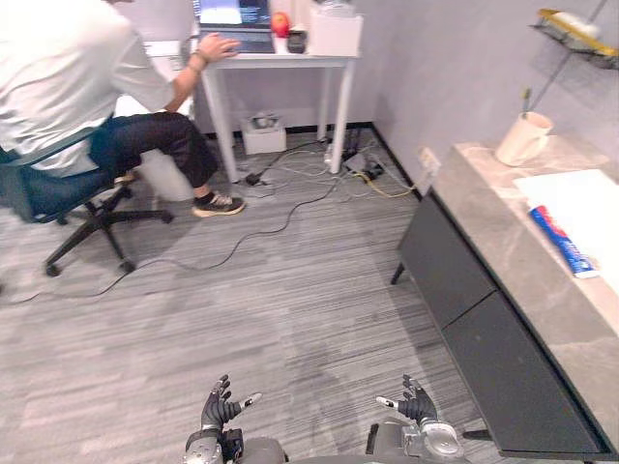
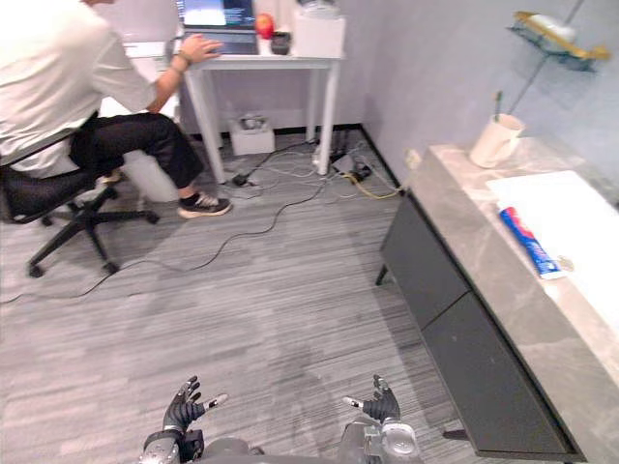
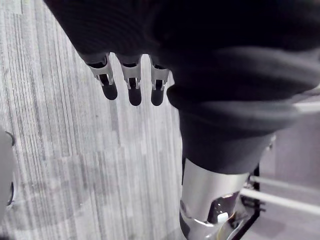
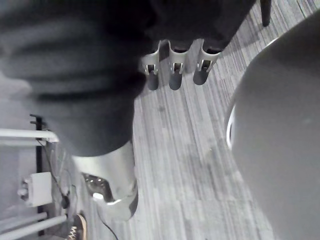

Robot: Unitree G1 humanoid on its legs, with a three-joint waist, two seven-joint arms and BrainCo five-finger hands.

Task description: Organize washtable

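The washtable (image 1: 503, 242) runs along the right side, a grey marble top over dark cabinet doors. On it lies a blue and red toothpaste tube (image 1: 563, 241) beside a white sink basin (image 1: 590, 198). A cream cup (image 1: 523, 138) with a toothbrush in it stands at the far end. My left hand (image 1: 219, 410) and right hand (image 1: 416, 406) hang low at the bottom of the eye views, over the floor and well short of the table. Both are open with fingers relaxed (image 3: 134, 84) (image 4: 174, 70) and hold nothing.
A person sits on an office chair (image 1: 68, 193) at the far left, working at a white desk (image 1: 280, 60) with a laptop. Cables and a power strip (image 1: 363, 166) lie on the floor under the desk. A wire shelf (image 1: 575, 37) hangs above the washtable.
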